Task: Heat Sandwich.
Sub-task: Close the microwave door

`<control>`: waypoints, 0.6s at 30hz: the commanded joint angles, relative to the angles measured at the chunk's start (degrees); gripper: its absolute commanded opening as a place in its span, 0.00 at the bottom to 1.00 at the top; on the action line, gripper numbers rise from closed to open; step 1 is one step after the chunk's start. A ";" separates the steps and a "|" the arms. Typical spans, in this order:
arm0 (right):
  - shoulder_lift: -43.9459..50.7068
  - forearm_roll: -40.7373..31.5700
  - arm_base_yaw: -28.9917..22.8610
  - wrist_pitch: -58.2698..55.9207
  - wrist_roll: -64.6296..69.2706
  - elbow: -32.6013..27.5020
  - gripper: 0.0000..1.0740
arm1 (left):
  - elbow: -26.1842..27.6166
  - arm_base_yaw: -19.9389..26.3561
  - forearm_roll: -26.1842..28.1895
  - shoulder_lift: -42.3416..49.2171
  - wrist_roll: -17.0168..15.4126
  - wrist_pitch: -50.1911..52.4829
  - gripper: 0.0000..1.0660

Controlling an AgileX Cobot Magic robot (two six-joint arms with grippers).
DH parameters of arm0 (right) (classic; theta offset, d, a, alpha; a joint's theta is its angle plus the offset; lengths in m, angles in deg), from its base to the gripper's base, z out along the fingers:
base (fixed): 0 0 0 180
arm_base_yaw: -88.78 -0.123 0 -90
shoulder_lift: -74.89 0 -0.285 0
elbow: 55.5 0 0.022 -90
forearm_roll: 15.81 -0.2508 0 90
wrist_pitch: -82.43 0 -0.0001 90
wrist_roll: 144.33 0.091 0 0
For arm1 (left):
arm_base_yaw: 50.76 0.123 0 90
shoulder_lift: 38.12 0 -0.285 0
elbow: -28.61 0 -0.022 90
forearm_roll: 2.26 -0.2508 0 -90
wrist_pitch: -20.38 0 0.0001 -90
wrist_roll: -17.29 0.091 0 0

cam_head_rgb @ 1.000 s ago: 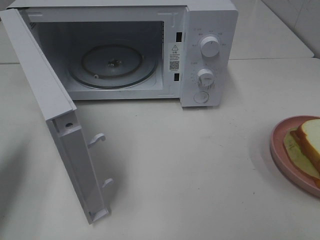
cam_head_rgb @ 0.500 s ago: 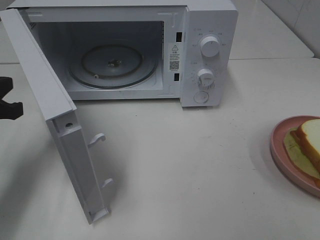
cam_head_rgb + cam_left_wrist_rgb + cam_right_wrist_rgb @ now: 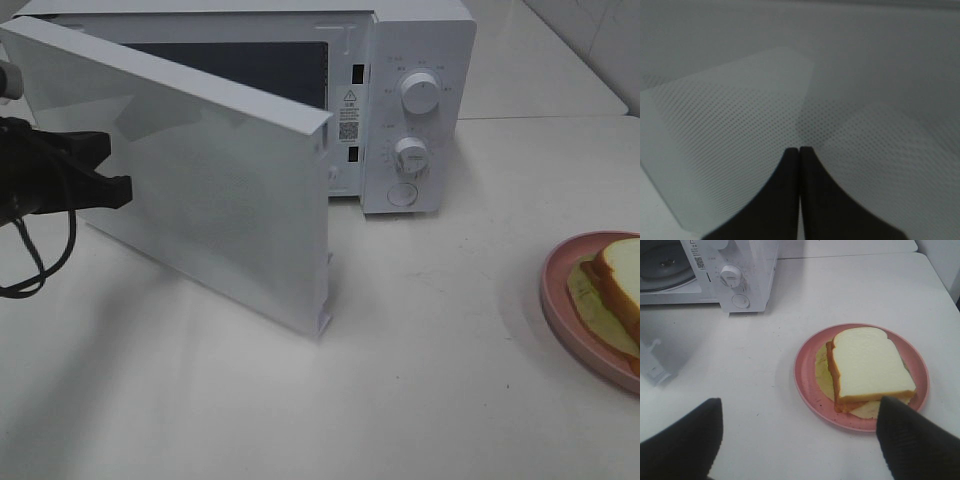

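The white worktop [image 3: 420,350] carries a white microwave [image 3: 415,60] at the back, with two round dials [image 3: 418,92] and a round button on its right-hand panel. Its door [image 3: 210,190] stands partly swung across the opening, hiding most of the inside in the high view; the dotted mesh of the door window fills the left wrist view.

The left claw [image 3: 105,170] is at the outer face of the door on the left of the high view, its black fingers pressed together with the tips right at the mesh; whether they touch it cannot be told. A black cable loops below the arm.

A round pink plate [image 3: 807,372] sits on the worktop well to the right of the microwave, cut by the edge of the high view. The sandwich [image 3: 867,365] lies on it, with pale filling showing under the bread.

The right claw [image 3: 800,440] hangs above the worktop with its fingers spread wide and holds nothing. The sandwich lies just beyond it, nearer to one finger [image 3: 915,445] than to the other.
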 commanded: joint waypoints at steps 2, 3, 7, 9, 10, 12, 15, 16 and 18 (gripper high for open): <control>1.60 -0.11 0.52 0.06 -0.52 -0.06 0.71 | 3.27 -3.15 4.13 -2.23 0.00 1.03 0.00; 1.60 -0.11 0.52 0.06 -0.52 -0.06 0.71 | 4.58 -4.70 6.02 -3.32 0.06 1.03 0.00; 1.60 -0.11 0.52 0.06 -0.52 -0.06 0.71 | 7.62 -7.16 9.57 -5.84 0.63 1.03 0.00; 1.60 -0.11 0.52 0.06 -0.52 -0.06 0.71 | 8.42 -7.85 10.20 -6.53 1.03 0.92 0.00; 1.60 -0.11 0.52 0.06 -0.52 -0.06 0.71 | 9.11 -8.59 10.71 -7.22 1.66 0.92 0.00; 1.60 -0.11 0.52 0.06 -0.52 -0.06 0.71 | 11.57 -10.66 13.06 -9.00 3.21 0.74 0.00; 1.60 -0.11 0.52 0.06 -0.52 -0.06 0.71 | 13.58 -11.92 15.24 -10.20 4.53 -0.17 0.00; 1.60 -0.11 0.52 0.06 -0.52 -0.06 0.71 | 15.53 -13.35 17.70 -11.52 6.53 -1.26 0.00; 1.60 -0.11 0.52 0.06 -0.52 -0.06 0.71 | 16.67 -13.98 18.56 -12.15 7.79 -1.72 0.00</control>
